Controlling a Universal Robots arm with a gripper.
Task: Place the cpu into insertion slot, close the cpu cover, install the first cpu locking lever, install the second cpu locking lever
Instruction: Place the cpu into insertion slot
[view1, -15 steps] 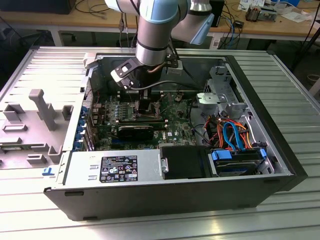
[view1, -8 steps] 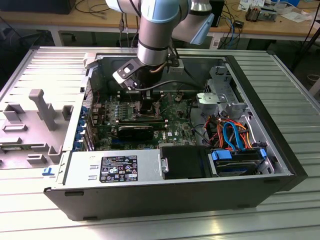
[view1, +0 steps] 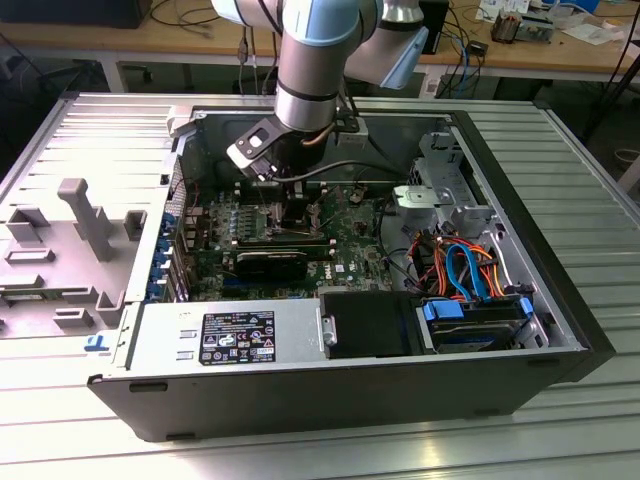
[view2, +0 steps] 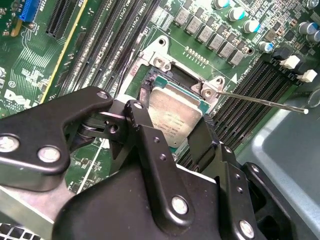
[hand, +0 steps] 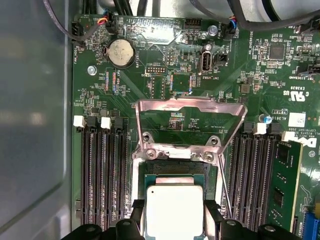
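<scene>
Pincer (hand: 174, 214): pinching the flat square silver-grey metal cpu (hand: 174, 199) edgewise at the silver-rimmed square insertion slot (hand: 172, 157).
Handling: likely light, stiff, fragile; gripping edges only.

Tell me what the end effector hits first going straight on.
Probably the socket, directly under the chip that the end effector grips. The cover is flipped open, off that line. Gap unclear.

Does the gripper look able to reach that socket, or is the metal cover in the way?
Probably yes: the cpu cover is swung open off the insertion slot, and the gripper holds the cpu over it.
</scene>
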